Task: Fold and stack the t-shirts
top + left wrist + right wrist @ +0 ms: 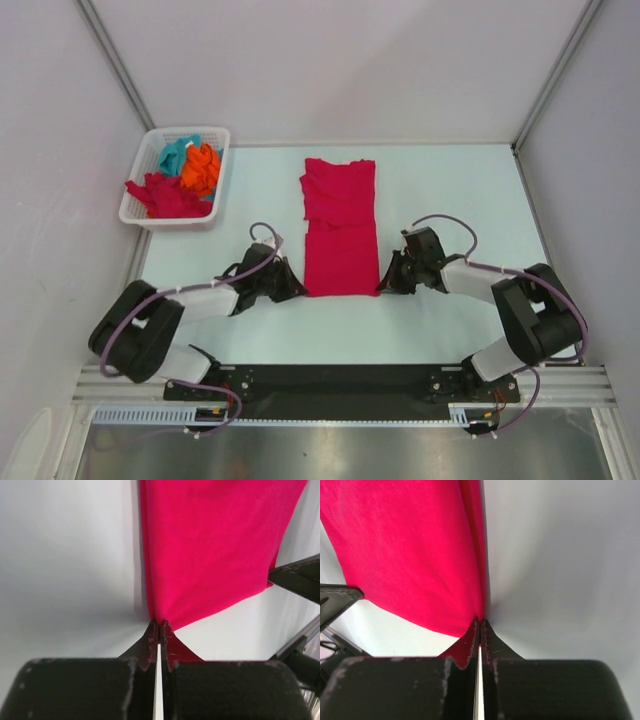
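Left gripper (159, 625): fingers (149, 647) pressed together on near-left corner of crimson t-shirt (340, 228) (long folded strip, middle of table (450, 200)). Right gripper (480, 621): fingers pressed together on near-right corner, same shirt.

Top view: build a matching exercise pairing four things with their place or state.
Things:
1 flat red shirt
2 orange shirt
3 basket
4 left gripper

Places or states:
A in the basket
B shut on the flat red shirt's near corner
C lengthwise in the middle of the table
D far-left corner of the table

Pairs: 1-C, 2-A, 3-D, 4-B
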Controlling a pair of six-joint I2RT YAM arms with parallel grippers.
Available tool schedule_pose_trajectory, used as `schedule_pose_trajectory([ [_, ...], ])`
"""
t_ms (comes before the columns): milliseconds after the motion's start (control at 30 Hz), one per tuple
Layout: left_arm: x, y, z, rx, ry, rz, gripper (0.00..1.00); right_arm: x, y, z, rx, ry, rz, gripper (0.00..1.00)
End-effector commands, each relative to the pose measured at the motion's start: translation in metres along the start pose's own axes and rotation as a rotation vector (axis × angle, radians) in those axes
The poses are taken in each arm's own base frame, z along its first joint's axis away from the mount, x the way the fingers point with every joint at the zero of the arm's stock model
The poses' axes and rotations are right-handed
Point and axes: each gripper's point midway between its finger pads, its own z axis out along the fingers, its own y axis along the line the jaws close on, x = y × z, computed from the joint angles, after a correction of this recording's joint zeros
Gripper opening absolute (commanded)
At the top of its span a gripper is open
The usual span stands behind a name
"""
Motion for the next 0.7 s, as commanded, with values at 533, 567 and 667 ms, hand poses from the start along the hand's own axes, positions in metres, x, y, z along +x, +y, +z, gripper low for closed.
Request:
schedule_pose_trajectory([
  [533,0.097,-0.014,-0.133,0.016,0.058,-0.078,0.00,0.156,0.008,-0.096,0.062,0.141,0.138,0.00],
  [567,0.093,-0.017,-0.136,0.017,0.043,-0.067,0.00,0.154,0.010,-0.098,0.068,0.133,0.136,0.00],
  [667,0.072,-0.024,-0.145,-0.016,-0.024,-0.021,0.00,0.142,0.020,-0.110,0.077,0.097,0.128,0.00],
])
